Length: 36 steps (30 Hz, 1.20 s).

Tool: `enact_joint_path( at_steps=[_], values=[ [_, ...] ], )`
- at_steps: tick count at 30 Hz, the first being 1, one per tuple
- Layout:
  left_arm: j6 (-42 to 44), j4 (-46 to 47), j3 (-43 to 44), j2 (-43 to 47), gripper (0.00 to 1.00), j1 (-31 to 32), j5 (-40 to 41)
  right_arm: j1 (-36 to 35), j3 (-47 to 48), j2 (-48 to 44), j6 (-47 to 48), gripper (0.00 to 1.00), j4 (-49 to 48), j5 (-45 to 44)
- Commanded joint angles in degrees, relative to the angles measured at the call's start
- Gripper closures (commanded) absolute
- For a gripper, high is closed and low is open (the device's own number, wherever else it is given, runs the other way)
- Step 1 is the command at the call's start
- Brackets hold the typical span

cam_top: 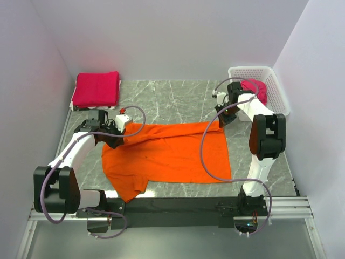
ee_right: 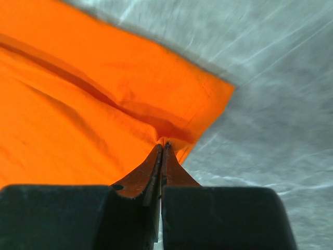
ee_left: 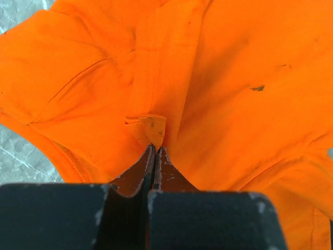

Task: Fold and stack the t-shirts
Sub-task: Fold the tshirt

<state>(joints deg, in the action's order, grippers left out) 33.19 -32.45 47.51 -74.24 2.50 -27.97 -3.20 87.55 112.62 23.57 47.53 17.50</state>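
Cloth is pinched at two points on the far edge. The left tool (ee_left: 155, 148) is closed on a bunched fold of the orange t-shirt (cam_top: 167, 156) near what looks like a sleeve seam. The right tool (ee_right: 163, 145) is closed on a fold just short of the squared, stitched corner at the opposite end. Holding both ends of one edge this way lets the two arms keep the fabric taut between them. I judge this is meant either to drag the shirt flat or to carry the far edge over toward the near one as a first fold.

The shirt lies spread on the bench (cam_top: 178, 100), roughly in the middle between the arms, with wrinkles running across it. Its long axis lies left to right across the bench. A sleeve juts out at the near left, and the right side ends in a straight edge. So the neck end probably points to the robot's left and the hem to its right, though the collar itself is not clear from above.

A folded crimson-pink shirt (cam_top: 97, 89) sits in the far left corner, well apart from the orange one and likely marking where the stack goes. Another pink garment (cam_top: 256, 89) lies bunched in the white basket (cam_top: 277, 89) at the far right, apparently not yet folded.
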Motion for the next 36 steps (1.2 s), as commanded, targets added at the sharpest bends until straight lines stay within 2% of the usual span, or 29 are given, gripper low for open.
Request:
enact_joint_path(
  at_steps=[1, 11, 14, 15, 16, 17, 18, 20, 22, 27, 31, 32, 36],
  values=[
    [-0.3, -0.5, -0.2, 0.3, 0.99, 0.0, 1.2, 0.5, -1.9, -3.3, 1.7, 1.00, 1.2, 1.0],
    [3.7, -5.5, 0.1, 0.9, 0.99, 0.2, -0.2, 0.4, -5.5, -4.8, 4.1, 1.00, 2.2, 1.7],
    [7.2, -8.9, 0.0, -0.6, 0.89, 0.2, -1.2, 0.4, -6.0, -4.2, 5.8, 1.00, 4.7, 3.0],
    [9.1, -9.8, -0.1, -0.6, 0.83, 0.2, -1.5, 0.4, -6.4, -4.4, 6.3, 0.93, 5.3, 2.6],
    [10.0, -10.8, 0.0, -0.6, 0.78, 0.2, -1.7, 0.4, -7.4, -5.0, 7.4, 0.77, 5.5, 2.3],
    [11.3, -11.9, 0.4, -0.6, 0.74, 0.2, -2.2, 0.4, -7.7, -5.4, 7.7, 0.72, 5.6, 1.9],
    [13.5, -14.8, 0.9, -0.4, 0.67, 0.1, -3.2, 0.6, -7.7, -5.7, 8.2, 0.68, 6.1, 1.4],
    [15.4, -17.3, 3.3, 0.1, 0.63, -1.2, -5.1, 0.6, -6.7, -6.1, 8.9, 0.62, 6.5, 0.3],
    [17.7, -20.0, 6.2, -0.3, 0.59, -2.4, -7.7, 0.7, -4.3, -6.4, 9.2, 0.62, 7.8, 0.4],
    [13.9, -18.1, 10.9, -4.9, 0.54, -3.7, -9.8, 0.5, 1.6, -4.6, 7.5, 0.62, 9.2, 2.5],
    [9.6, -14.7, 13.9, -10.2, 0.52, -1.1, -11.5, -0.8, 2.8, -2.4, 7.1, 0.60, 9.8, 2.8],
    [8.7, -11.6, 14.0, -10.9, 0.51, -0.5, -10.8, -1.7, 2.5, -2.3, 7.1, 0.56, 9.3, 2.5],
    [3.8, -4.7, 14.2, -13.9, 0.50, 1.9, -9.6, -4.2, 1.6, -1.0, 8.2, 0.55, 7.1, -0.1]
  ],
)
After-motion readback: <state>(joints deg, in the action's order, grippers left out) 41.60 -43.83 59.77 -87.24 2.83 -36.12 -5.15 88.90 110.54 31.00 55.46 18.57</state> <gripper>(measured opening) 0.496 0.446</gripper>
